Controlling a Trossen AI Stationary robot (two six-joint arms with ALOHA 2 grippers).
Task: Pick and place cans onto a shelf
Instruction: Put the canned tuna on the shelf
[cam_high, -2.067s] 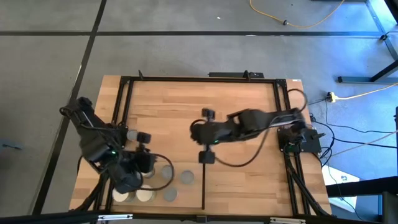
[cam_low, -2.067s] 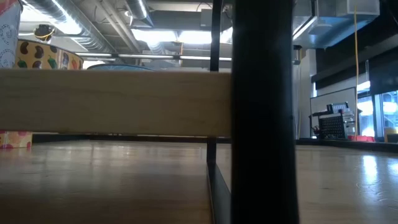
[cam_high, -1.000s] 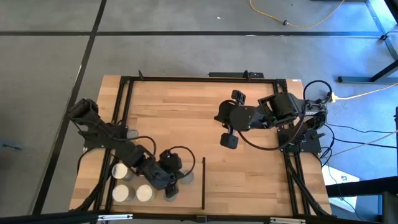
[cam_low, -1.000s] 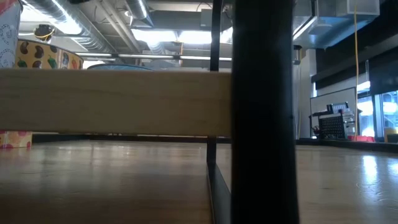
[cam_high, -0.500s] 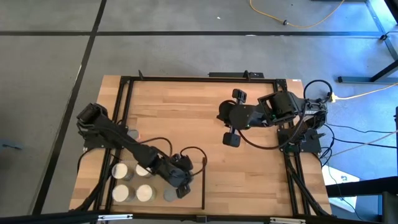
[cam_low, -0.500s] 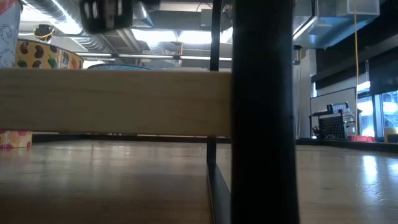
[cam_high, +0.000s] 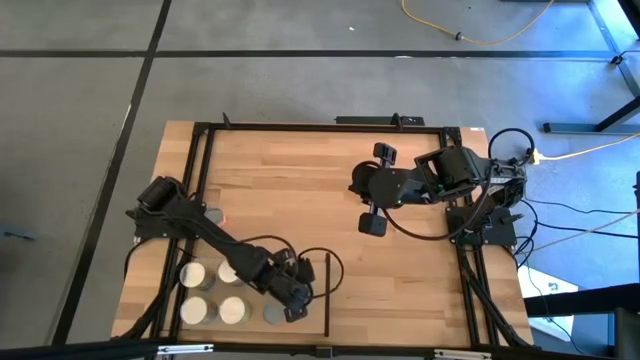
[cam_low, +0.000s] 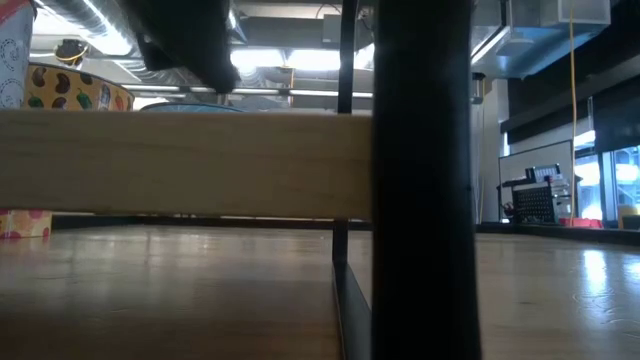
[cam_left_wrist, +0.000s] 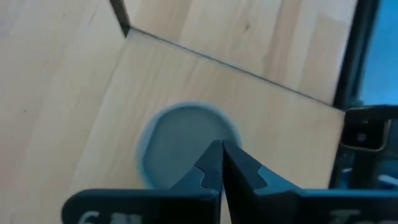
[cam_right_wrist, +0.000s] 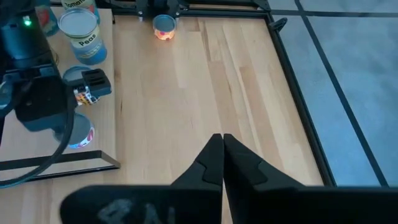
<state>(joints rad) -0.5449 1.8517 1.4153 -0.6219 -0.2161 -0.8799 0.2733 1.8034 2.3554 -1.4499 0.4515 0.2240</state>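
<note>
table (cam_high: 300, 180): pale wood, smooth | frame (cam_high: 320, 125): black metal | can (cam_left_wrist: 180, 140): dull metal top

floor (cam_high: 300, 60): I'm seeing grey concrete crossed by dark seams | cable (cam_high: 480, 35): yellow, looping across it | ceiling ducts (cam_low: 180, 30): silver, running overhead beside glowing light panels (cam_low: 290, 60) | windows (cam_low: 610, 165): shining at room's far side

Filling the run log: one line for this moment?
left end effector: shut, empty, over grey can | right end effector: shut, empty, waiting over table

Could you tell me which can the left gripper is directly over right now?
The grey-topped can nearest the black divider; the left gripper hangs shut above it, the cream-topped cans farther off.
</note>
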